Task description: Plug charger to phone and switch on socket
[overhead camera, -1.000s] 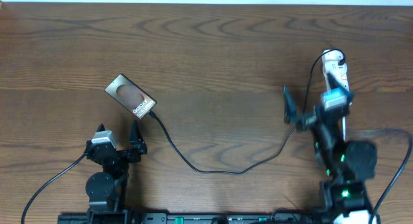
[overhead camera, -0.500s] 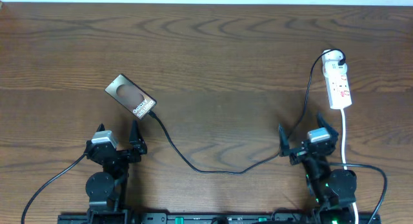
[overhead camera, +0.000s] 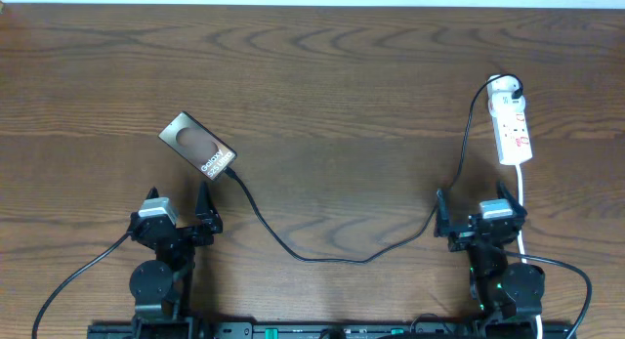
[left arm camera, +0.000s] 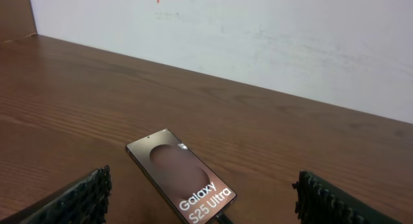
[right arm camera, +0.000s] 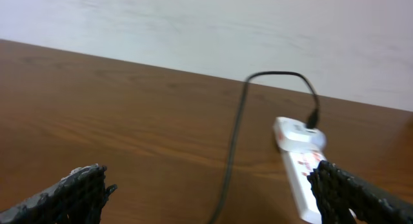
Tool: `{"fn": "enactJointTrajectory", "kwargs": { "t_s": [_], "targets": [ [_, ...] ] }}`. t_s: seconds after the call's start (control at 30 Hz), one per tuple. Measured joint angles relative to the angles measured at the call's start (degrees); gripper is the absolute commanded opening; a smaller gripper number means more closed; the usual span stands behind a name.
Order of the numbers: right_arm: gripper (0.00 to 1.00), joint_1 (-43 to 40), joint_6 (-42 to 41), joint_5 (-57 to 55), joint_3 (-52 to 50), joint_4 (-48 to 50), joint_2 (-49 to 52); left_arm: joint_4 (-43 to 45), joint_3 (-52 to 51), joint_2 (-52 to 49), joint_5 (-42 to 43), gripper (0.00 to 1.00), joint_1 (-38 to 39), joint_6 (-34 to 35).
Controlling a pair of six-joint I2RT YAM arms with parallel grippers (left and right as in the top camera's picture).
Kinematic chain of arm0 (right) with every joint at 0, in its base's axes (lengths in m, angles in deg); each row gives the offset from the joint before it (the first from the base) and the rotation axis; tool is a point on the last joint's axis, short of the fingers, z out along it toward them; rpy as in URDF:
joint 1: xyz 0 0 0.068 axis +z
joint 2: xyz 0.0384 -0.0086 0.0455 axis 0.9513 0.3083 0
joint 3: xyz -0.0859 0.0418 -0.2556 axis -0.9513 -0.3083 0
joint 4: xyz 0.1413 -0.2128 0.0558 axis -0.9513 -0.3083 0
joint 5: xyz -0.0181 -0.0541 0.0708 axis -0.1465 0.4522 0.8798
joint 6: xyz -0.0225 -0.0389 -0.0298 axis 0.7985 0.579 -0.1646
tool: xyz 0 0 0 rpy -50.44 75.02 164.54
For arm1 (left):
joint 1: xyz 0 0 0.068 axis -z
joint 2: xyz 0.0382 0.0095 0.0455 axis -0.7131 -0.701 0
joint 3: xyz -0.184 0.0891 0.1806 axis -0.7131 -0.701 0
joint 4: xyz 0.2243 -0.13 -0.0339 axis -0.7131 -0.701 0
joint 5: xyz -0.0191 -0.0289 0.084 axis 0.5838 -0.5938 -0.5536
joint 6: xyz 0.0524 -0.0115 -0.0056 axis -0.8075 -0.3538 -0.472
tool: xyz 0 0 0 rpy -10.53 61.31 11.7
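Observation:
The phone [overhead camera: 198, 148] lies flat at the left of the table, its "Galaxy" end toward me. From that end the charger [overhead camera: 312, 258], a thin black cable, sags across the middle and climbs to the far end of the white socket [overhead camera: 514, 127] at the right. My left gripper [overhead camera: 179, 198] is open just short of the phone [left arm camera: 181, 185], touching nothing. My right gripper [overhead camera: 474, 206] is open in front of the socket [right arm camera: 300, 166] and beside the cable [right arm camera: 232, 146], with nothing held.
The socket's white cord [overhead camera: 523, 207] runs down past the right arm toward the front edge. A pale wall [left arm camera: 258, 37] rises behind the table's far edge. Bare brown wood lies between the phone and the socket.
My right arm has drawn back from over the socket toward the table's front edge, its gripper still open. The left arm, phone and cable have not moved.

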Motion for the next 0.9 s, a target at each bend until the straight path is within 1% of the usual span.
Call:
{"fn": "enactJointTrajectory", "kwargs": {
  "t_s": [0.2,0.3,0.43,0.63,0.9],
  "targets": [
    [0.99,-5.6,-2.7,-0.7,0.0,0.0,0.0,0.0,0.0,0.0,0.0,0.89,0.0,0.0],
    [0.99,-7.0,-3.9,-0.9,0.0,0.0,0.0,0.0,0.0,0.0,0.0,0.89,0.0,0.0],
    [0.99,-7.2,-5.1,-1.2,0.0,0.0,0.0,0.0,0.0,0.0,0.0,0.89,0.0,0.0],
    [0.99,-7.2,-10.2,-4.1,0.0,0.1,0.0,0.0,0.0,0.0,0.0,0.89,0.0,0.0],
    [0.99,-7.2,-11.1,-4.7,0.0,0.2,0.0,0.0,0.0,0.0,0.0,0.89,0.0,0.0]
  ]
}}
